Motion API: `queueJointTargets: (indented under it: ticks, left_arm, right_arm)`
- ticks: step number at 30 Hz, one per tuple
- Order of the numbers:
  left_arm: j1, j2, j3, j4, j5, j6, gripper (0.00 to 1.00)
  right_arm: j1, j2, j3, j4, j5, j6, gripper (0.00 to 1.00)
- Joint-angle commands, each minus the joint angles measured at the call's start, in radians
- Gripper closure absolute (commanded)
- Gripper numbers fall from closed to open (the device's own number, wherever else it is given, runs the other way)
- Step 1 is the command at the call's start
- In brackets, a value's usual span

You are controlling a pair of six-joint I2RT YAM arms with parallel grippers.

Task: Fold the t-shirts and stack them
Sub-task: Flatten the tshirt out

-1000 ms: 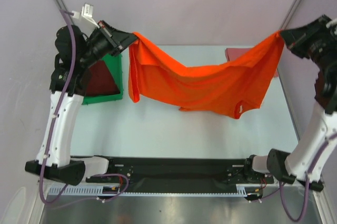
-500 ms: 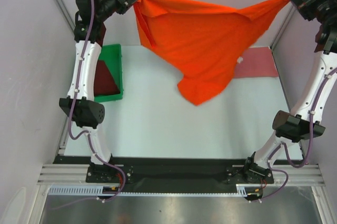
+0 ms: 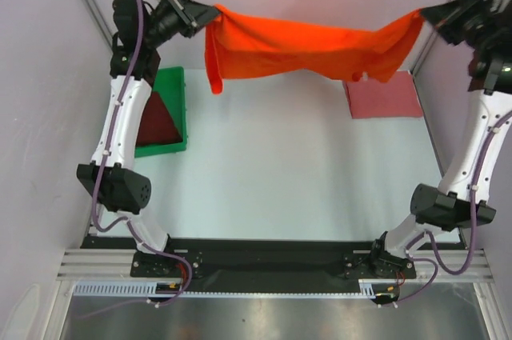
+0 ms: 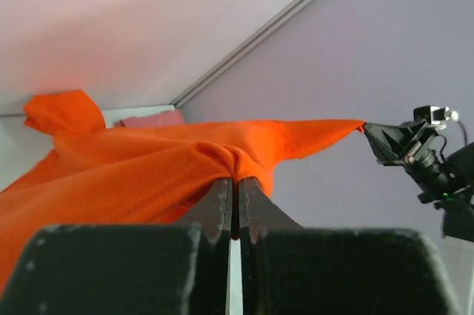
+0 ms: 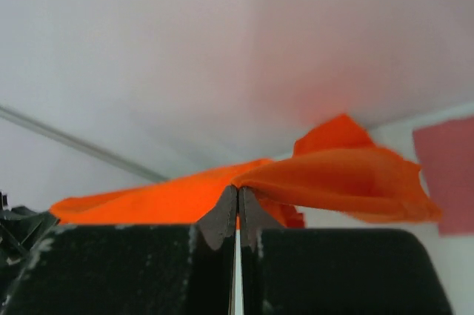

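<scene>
The bright orange t-shirt (image 3: 304,50) hangs stretched in the air between both arms, high over the far half of the table. My left gripper (image 3: 210,14) is shut on its left corner, and the cloth bunches at the fingertips (image 4: 222,185). My right gripper (image 3: 424,14) is shut on the right corner, where orange fabric (image 5: 333,178) fans out from the jaws. A dusty rose pink t-shirt (image 3: 384,98) lies folded flat at the back right of the table. A dark maroon t-shirt (image 3: 156,120) sits inside the green bin (image 3: 172,88).
The green plastic bin stands at the back left beside the left arm. The pale table surface (image 3: 272,172) spreads between the arms. Purple walls close in on both sides. The arm bases sit on the black rail (image 3: 264,264) at the near edge.
The orange t-shirt, which billowed and hung low in the middle, is now pulled into a tighter, flatter band between the grippers. Both arms stay raised high at the back.
</scene>
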Motion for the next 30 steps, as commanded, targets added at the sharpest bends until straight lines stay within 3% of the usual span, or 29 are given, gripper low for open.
queueJointTargets:
  ticks: [1, 3, 4, 5, 7, 11, 14, 19, 23, 30]
  left_arm:
    - [-0.075, -0.146, -0.272, -0.076, 0.013, 0.112, 1.00]
    - [-0.100, -0.219, -0.453, -0.014, -0.025, 0.132, 1.00]
    - [-0.111, -0.298, -0.633, 0.006, -0.039, 0.132, 1.00]
    - [-0.111, -0.328, -0.706, 0.023, -0.039, 0.132, 1.00]
    - [-0.114, -0.375, -0.836, -0.067, -0.069, 0.213, 1.00]
    - [-0.126, -0.478, -1.028, -0.241, -0.092, 0.378, 1.00]
    - [-0.129, -0.532, -1.198, -0.307, -0.120, 0.449, 1.00]
    - [-0.193, -0.619, -1.412, -0.374, -0.195, 0.475, 1.00]
    - [-0.351, -0.602, -1.382, -0.431, -0.293, 0.378, 1.00]
    - [-0.367, -0.619, -1.423, -0.571, -0.365, 0.262, 1.00]
  right_arm:
    - [0.184, -0.179, -0.235, -0.097, 0.115, -0.145, 1.00]
    - [0.297, -0.340, -0.409, -0.083, 0.268, -0.166, 1.00]
    - [0.313, -0.394, -0.574, -0.094, 0.324, -0.134, 1.00]
    - [0.318, -0.443, -0.668, -0.106, 0.334, -0.117, 1.00]
    - [0.330, -0.598, -0.887, -0.171, 0.354, -0.107, 1.00]
    - [0.333, -0.848, -1.145, -0.331, 0.466, -0.147, 1.00]
    - [0.322, -0.963, -1.250, -0.464, 0.489, -0.136, 1.00]
    - [0.322, -1.071, -1.278, -0.646, 0.515, -0.006, 1.00]
    - [0.322, -1.146, -1.313, -0.742, 0.517, 0.042, 1.00]
    - [0.332, -1.230, -1.356, -0.804, 0.356, 0.032, 1.00]
